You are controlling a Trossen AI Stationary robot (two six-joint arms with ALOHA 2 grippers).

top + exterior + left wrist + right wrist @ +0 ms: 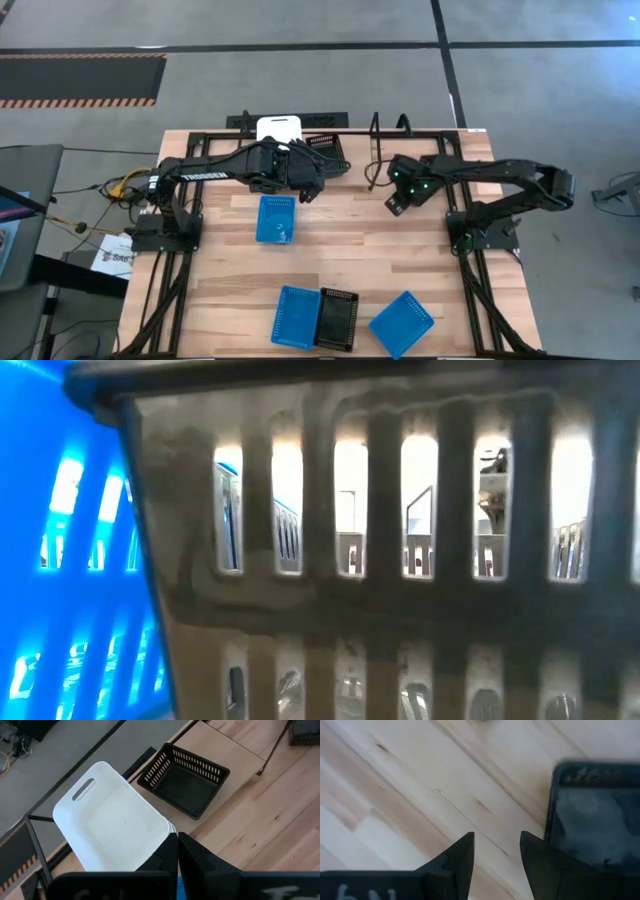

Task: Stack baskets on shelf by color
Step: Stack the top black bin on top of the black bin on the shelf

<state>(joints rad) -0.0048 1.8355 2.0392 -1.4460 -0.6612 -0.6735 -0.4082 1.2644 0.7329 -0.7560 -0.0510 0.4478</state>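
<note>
- Looking down, I see the wooden tabletop with the black wire shelf at its far edge.
- White plastic basket sits there, a black slotted basket beside it.
- Three blue slotted baskets lie nearer.
- My left gripper has its jaws pressed together by the white basket; my right gripper has its jaws spread over bare wood.

On the worktop are three blue baskets — plus two black baskets, one white basket and one shelf.
</note>
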